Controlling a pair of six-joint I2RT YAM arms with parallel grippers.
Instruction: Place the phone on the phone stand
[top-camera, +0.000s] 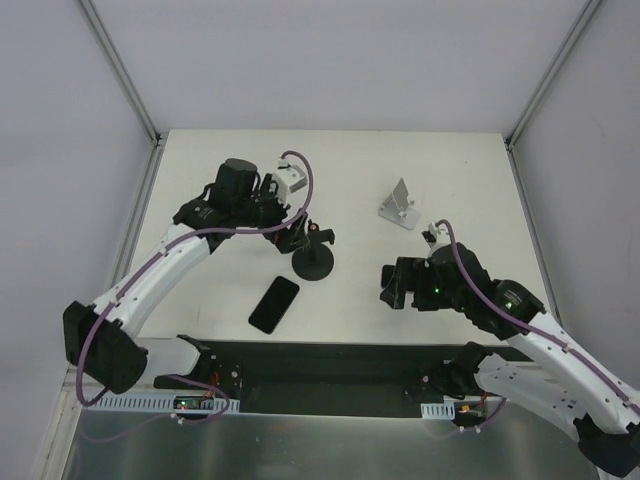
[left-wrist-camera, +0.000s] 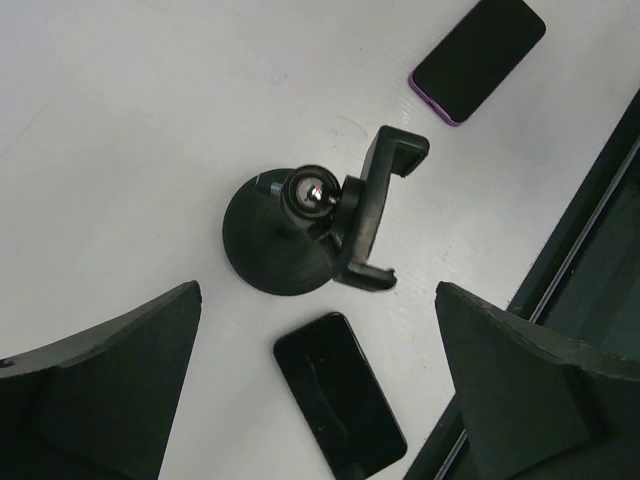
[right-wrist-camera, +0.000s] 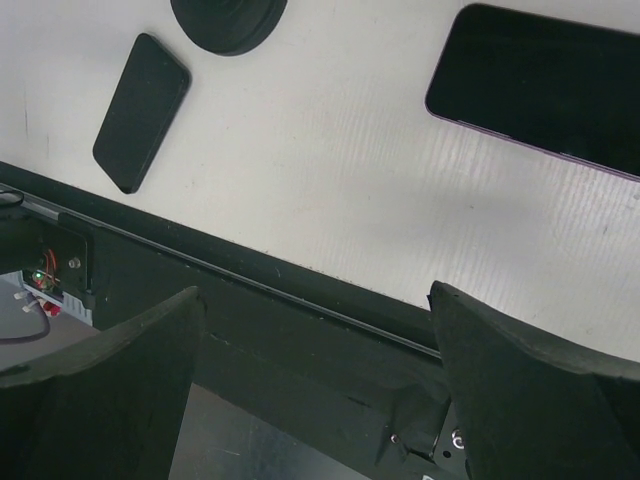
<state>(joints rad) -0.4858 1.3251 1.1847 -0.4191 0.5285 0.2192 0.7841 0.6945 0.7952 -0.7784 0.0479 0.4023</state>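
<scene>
Pick-up not begun. Left gripper splayed wide, empty, over black round-based clamp stand; right gripper also open, empty, near purple-edged phone. Ungrasped: flat black slab phone beside stand. Next: grasp its edges.

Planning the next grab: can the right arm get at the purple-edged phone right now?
Probably yes. The right gripper is open and hangs near the purple-edged phone, which lies flat on the table with nothing on or against it. The black stand sits well aside.

The black phone stand stood on the table between a black phone and a purple-edged phone, both near its edge.
</scene>
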